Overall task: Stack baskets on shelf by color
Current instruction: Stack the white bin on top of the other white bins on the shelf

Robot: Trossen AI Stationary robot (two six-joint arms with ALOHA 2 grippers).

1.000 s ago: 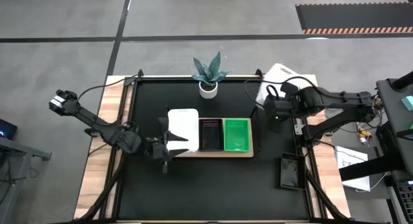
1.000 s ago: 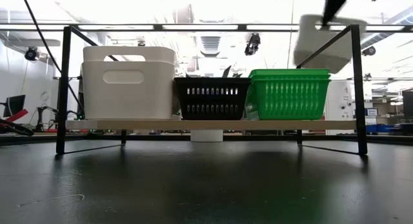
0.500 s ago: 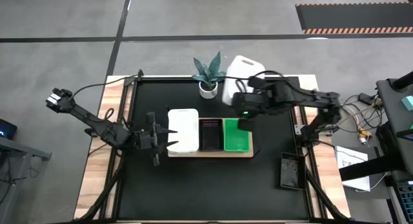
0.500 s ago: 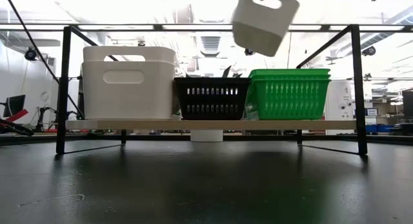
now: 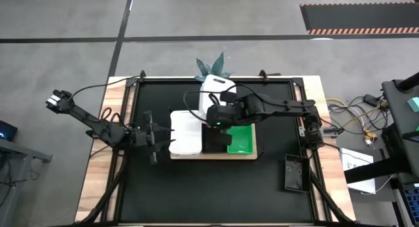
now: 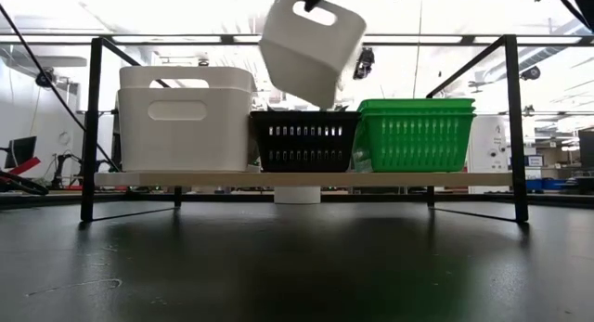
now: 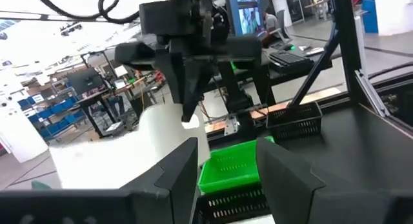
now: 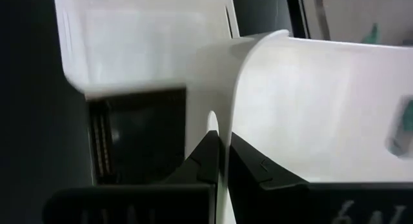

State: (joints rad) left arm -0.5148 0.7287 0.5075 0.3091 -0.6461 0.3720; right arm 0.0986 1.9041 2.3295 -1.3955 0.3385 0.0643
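Observation:
The wooden shelf point(image 5: 216, 155) point(image 6: 306, 179) carries a white basket point(image 5: 185, 132) point(image 6: 186, 118), a black basket point(image 5: 211, 140) point(image 6: 304, 141) and a green basket point(image 5: 242, 139) point(image 6: 415, 135) side by side. My right gripper point(image 5: 219, 106) point(image 8: 221, 156) is shut on another white basket point(image 5: 211, 89) point(image 6: 311, 45), which hangs in the air over the shelf's middle. My left gripper point(image 5: 157, 137) point(image 7: 226, 169) stands open just left of the shelf's white basket, with nothing between its fingers. My right gripper pinches the top edge of one end wall point(image 8: 222, 130) of the white basket, one finger inside and one outside. In the low view it grips just above that wall's handle slot point(image 6: 318, 13). The fingers slant down from the table's right. The basket hangs tilted, clear of everything.
A potted plant point(image 5: 213, 62) stands at the table's far edge, partly behind the carried basket. A black metal frame point(image 6: 91, 127) stands around the shelf. Another black basket lies at the near right of the black mat point(image 5: 163, 194).
My right gripper has swung from the table's far right toward the left, carrying the white basket clear of the table to above the shelf's middle, and the basket has tipped. My left gripper has drawn back from the shelf's white basket toward the table's left edge.

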